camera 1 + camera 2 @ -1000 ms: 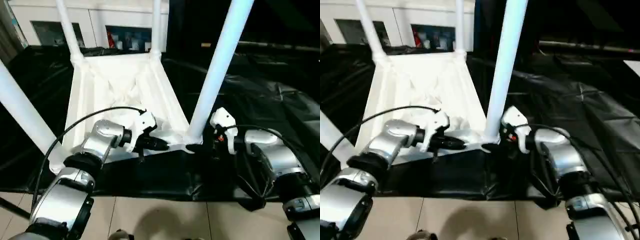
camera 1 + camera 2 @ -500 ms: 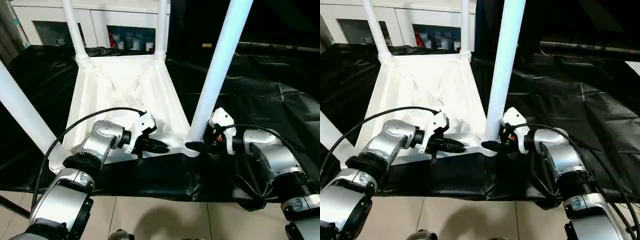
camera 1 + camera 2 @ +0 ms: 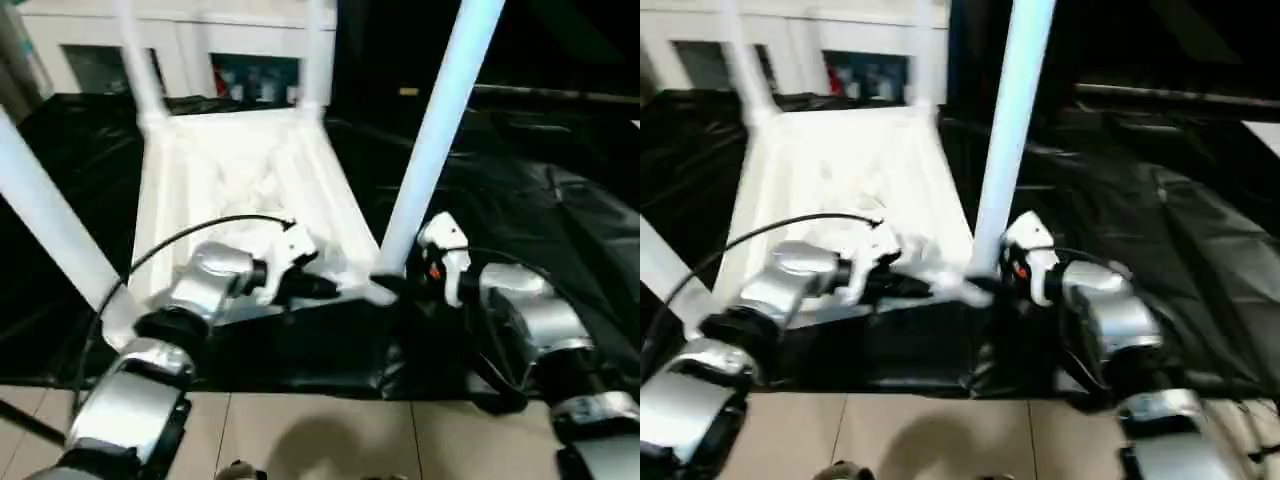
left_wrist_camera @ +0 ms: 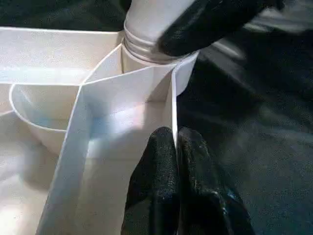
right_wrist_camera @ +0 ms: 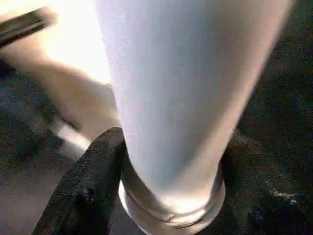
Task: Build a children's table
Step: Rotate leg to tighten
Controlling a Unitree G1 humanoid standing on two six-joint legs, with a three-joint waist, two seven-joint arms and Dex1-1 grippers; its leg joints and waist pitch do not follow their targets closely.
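The white tabletop lies upside down on a black sheet with four white legs standing up from its corner sockets. My left gripper is at the near rim, and in the left wrist view its fingers are shut on the thin rim wall. My right gripper is at the base of the near right leg. In the right wrist view a black finger is on the left side of that leg, near its socket ring.
The black sheet covers the raised work surface around the table. Pale tiles show at the near edge. A white glass-fronted cabinet stands behind. A black cable arcs over my left forearm. The near left leg rises close to my left arm.
My right gripper's fingers have closed in on the base of the near right leg. The left gripper keeps its pinch on the rim. The camera has shifted a little.
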